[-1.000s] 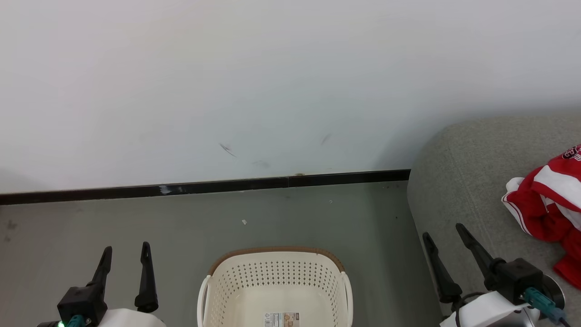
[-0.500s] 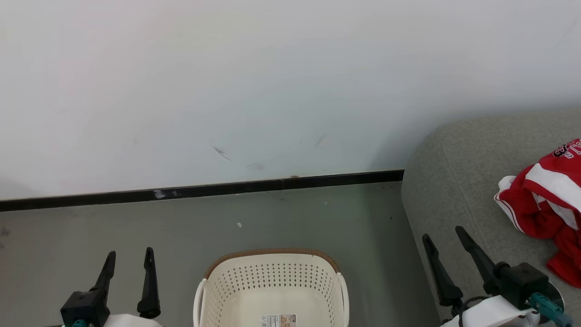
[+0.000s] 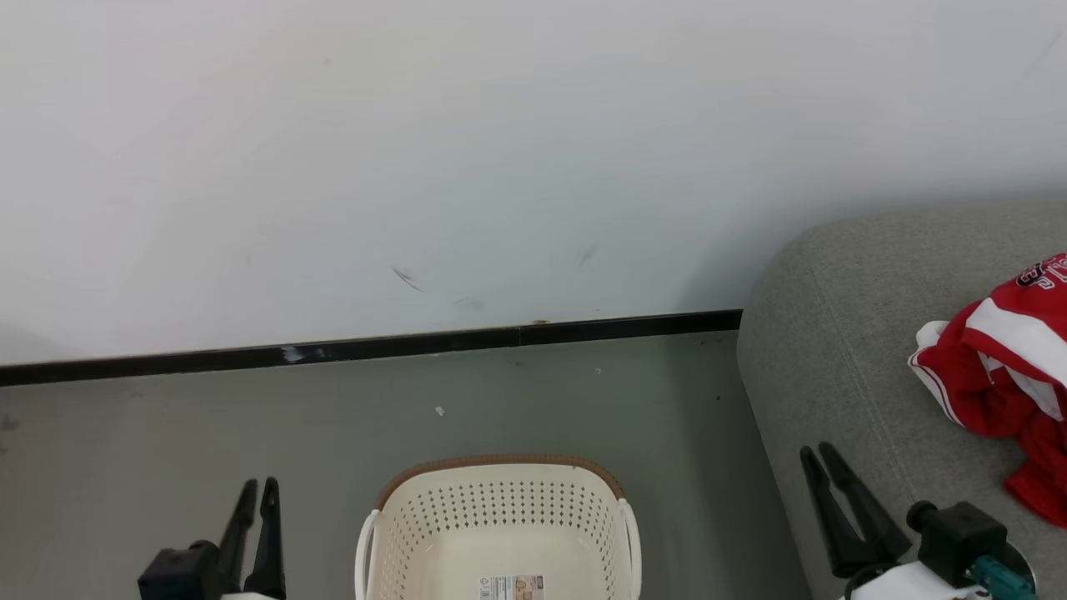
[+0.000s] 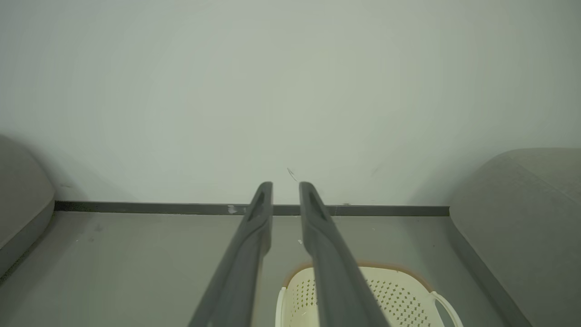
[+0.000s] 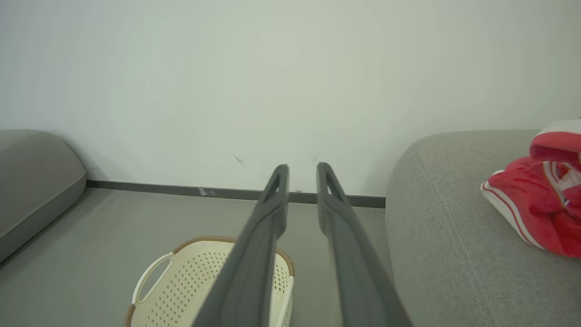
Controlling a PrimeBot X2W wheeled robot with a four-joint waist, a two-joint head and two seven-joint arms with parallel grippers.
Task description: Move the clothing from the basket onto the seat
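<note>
Since the grey sofa (image 3: 842, 333) under and to the right of the right gripper (image 3: 816, 450) already carries the clothing, the moving step looks finished, and the task appears to be at or near its end. The cream laundry basket (image 3: 500, 460) stands on the floor between the two grippers, just right of the left gripper (image 3: 260, 485), and the part of its base in view is bare apart from a label sticker (image 3: 510, 587). Its near end is cut off by the head view's lower edge, so the next move calls mainly for a check that nothing is left there. The red jerseys and shorts (image 3: 992, 392) lie crumpled in a loose heap on the sofa, to the right of the right gripper and a little beyond its fingertips, apart from it; white panels, thin stripes and some black lettering show among the folds. Both grippers hang in the air with only a narrow gap between their long dark fingers, and neither has hold of anything.
</note>
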